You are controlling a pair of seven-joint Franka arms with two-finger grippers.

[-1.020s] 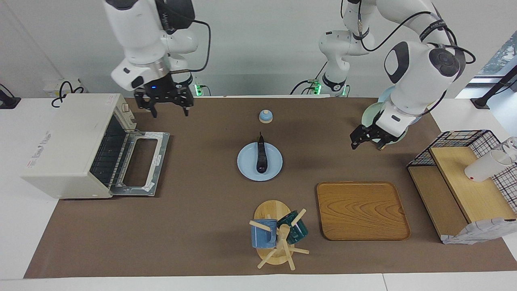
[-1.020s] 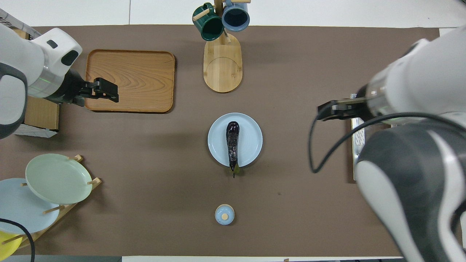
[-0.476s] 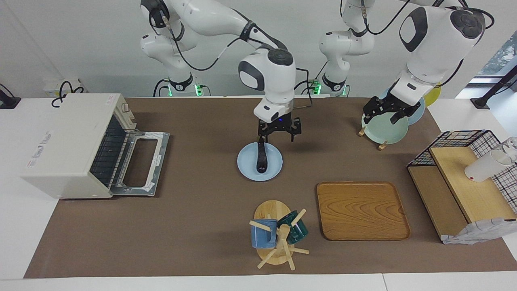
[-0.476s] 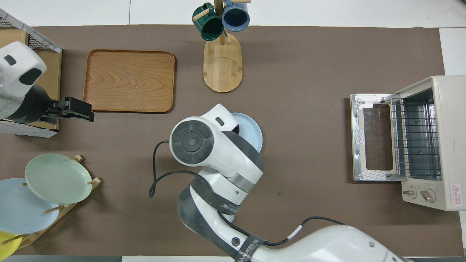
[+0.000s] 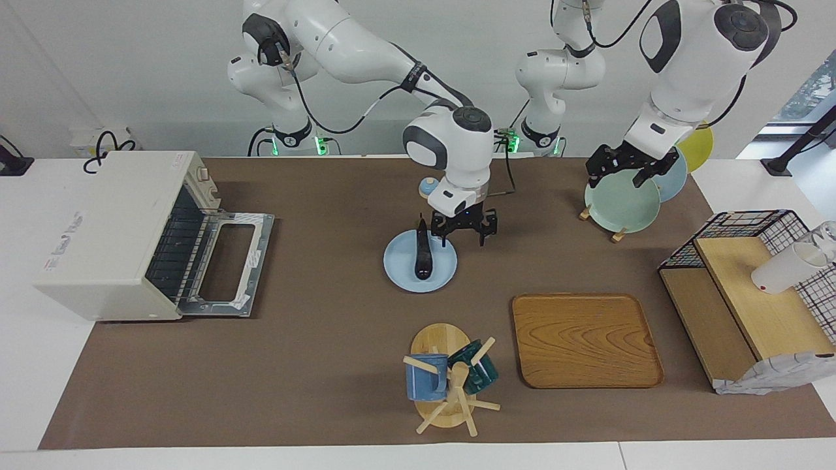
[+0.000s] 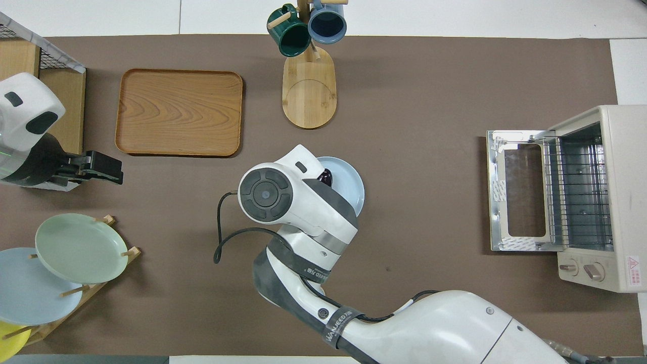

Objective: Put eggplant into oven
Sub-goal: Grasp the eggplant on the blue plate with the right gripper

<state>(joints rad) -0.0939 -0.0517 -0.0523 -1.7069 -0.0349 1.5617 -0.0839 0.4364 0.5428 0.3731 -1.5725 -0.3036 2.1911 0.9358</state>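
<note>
The dark purple eggplant [image 5: 423,251] lies lengthwise on a light blue plate [image 5: 441,271] in the middle of the table. My right gripper [image 5: 464,237] hangs low over the plate's edge, just beside the eggplant toward the left arm's end, open and holding nothing. In the overhead view the right arm's wrist covers most of the eggplant [image 6: 325,176] and plate [image 6: 351,184]. The off-white oven [image 5: 111,228] stands at the right arm's end with its door [image 5: 225,261] dropped open and a wire rack inside. My left gripper [image 5: 624,177] waits open over the plate rack.
A plate rack [image 5: 620,205] with coloured plates stands near the left arm's base. A wooden tray [image 5: 586,339], a mug tree [image 5: 447,382] with two mugs and a wire-basket shelf [image 5: 751,287] sit farther from the robots. A small blue lidded dish [image 5: 428,187] is beside the right wrist.
My right arm swung from above the oven door to the plate and came lower beside the eggplant. My left gripper pulled back over the plate rack.
</note>
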